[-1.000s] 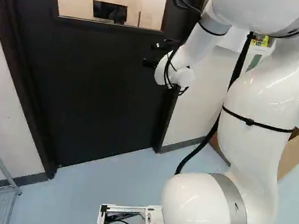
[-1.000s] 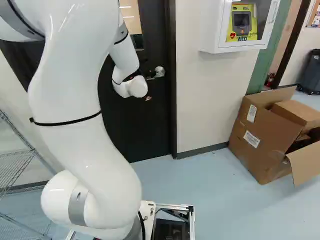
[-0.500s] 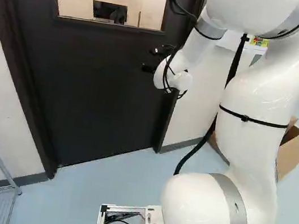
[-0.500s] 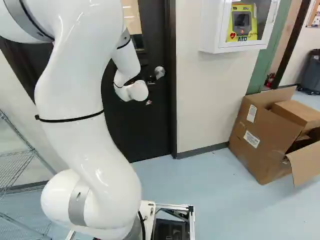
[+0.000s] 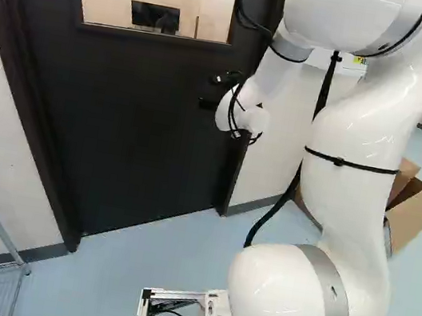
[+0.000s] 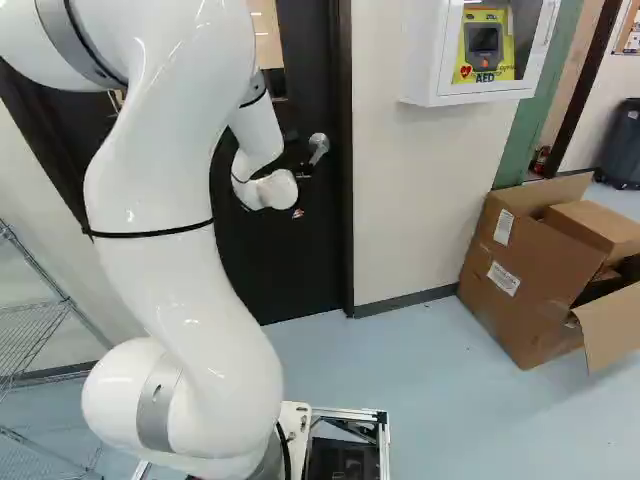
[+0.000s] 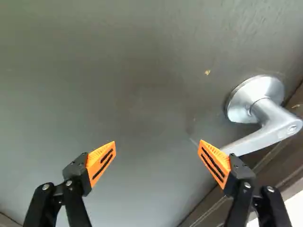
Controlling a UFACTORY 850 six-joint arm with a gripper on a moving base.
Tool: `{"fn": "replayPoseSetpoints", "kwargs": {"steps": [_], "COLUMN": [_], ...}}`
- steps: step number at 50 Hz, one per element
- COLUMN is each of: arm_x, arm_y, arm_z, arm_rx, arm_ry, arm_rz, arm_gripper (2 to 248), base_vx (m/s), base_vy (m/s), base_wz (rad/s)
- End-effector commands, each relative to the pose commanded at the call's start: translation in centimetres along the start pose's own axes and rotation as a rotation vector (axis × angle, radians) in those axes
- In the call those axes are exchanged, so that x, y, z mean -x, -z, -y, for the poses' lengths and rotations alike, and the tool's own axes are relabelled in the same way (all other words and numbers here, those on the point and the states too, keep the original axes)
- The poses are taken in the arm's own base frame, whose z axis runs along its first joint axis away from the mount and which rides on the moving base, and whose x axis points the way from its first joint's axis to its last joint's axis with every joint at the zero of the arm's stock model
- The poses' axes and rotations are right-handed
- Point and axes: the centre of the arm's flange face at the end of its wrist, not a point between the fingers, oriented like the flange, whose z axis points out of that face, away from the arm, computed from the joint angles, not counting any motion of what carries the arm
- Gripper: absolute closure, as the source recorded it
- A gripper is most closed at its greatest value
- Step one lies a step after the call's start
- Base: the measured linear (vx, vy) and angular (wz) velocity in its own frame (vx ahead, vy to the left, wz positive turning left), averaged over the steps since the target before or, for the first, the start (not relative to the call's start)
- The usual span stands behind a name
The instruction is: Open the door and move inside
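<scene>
My pincer (image 5: 208, 91) is spread wide with nothing in its hold, facing the black door (image 5: 135, 129), which is closed. I see the silver handle (image 7: 271, 124) just beside one finger, its lever's end running up to that finger's orange pad (image 7: 214, 163); I can't tell whether they touch.

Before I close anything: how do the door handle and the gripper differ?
Handle is silver; gripper is black with orange pads.
Handle is one bent lever on a round plate; gripper is two fingers, spread open.
Handle is fixed to the door; gripper is on the arm.
Can't tell if they touch.
</scene>
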Motion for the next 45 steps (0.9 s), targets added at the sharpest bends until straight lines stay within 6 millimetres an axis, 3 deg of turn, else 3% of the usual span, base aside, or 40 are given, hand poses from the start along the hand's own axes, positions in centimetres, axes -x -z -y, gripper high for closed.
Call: {"fn": "replayPoseSetpoints", "kwargs": {"steps": [28,45], "arm_x": [3.0,3.3], "arm_y": [-0.9,-0.9], "arm_z": [0.4,0.4], "arm_rx": [-0.011,-0.012], "arm_ry": [-0.014,-0.016], "arm_rz": [0.053,0.059], "arm_gripper": [3,3], "base_vx": [0.0,0.0], "base_vy": [0.0,0.0], "base_wz": [0.0,0.0]}}
